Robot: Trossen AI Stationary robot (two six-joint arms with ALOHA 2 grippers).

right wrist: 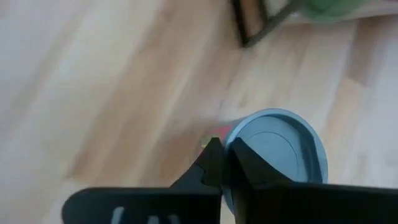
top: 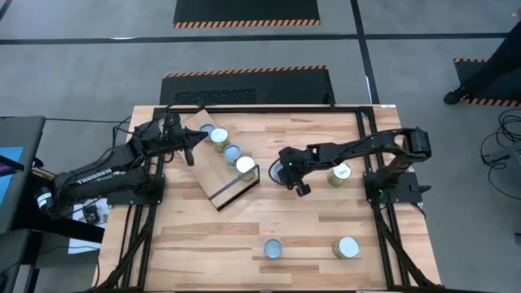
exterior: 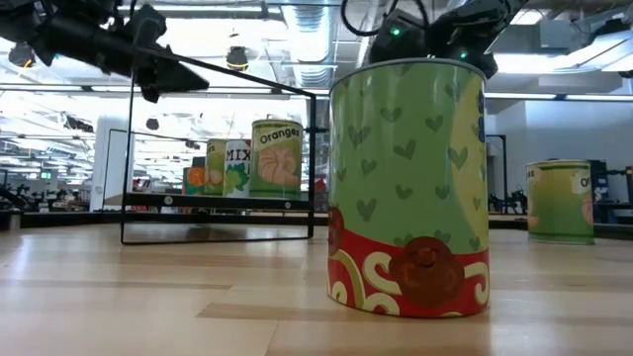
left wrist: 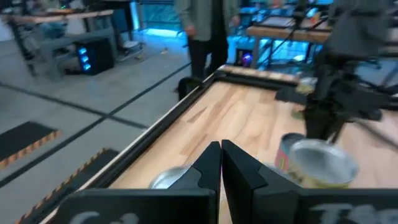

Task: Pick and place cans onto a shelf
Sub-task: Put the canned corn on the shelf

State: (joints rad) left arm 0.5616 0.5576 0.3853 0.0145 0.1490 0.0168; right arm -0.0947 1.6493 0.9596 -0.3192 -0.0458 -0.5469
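Standing upright on shelf (top: 213, 175), four cans (top: 232, 153)

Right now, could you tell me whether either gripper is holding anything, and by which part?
A can is held. The left gripper is shut and empty above the shelf. The right gripper is shut on a can, with the rim between its fingers.

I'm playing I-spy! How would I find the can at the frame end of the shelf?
Look at the table's left half for the plywood shelf lying slantwise. Four cans stand in a row on it; the end can sits beside its dark frame, nearest the table's middle.
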